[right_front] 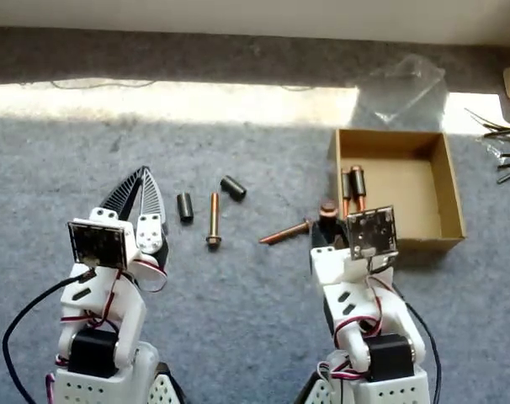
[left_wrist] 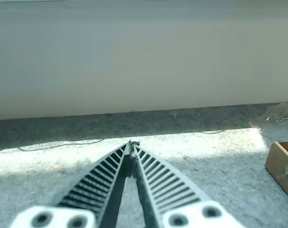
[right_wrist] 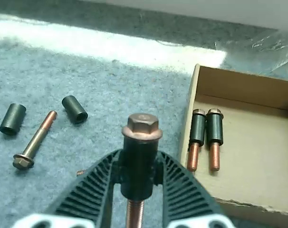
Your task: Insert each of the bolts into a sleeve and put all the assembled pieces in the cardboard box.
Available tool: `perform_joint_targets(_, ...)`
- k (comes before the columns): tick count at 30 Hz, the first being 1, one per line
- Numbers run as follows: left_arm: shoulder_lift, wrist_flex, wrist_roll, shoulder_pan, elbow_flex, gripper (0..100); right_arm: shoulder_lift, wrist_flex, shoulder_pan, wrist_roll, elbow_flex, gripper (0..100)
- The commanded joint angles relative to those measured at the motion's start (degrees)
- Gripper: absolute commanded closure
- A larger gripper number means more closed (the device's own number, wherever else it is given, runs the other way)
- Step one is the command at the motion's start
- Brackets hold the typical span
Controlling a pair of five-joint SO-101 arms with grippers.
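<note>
The sleeved bolt (right_wrist: 143,127) is probably rigid, smooth and weighty, so grip on the sleeve. The right gripper (right_wrist: 139,167) pinches it there, head beyond the fingertips, with the cardboard box (right_wrist: 239,88) just beside. The left gripper (left_wrist: 131,151) is pressed together, empty.

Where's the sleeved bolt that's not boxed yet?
The sleeved bolt sits head up in the fingers of the right gripper, in the high view left of the cardboard box, near a loose bolt.
</note>
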Motion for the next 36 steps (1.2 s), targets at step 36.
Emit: perform_joint_targets(36,-0.92,-2.02,-0.53,-11.56,12.18,99,112.04,8.4,19.3,9.58,-81.36,99.3)
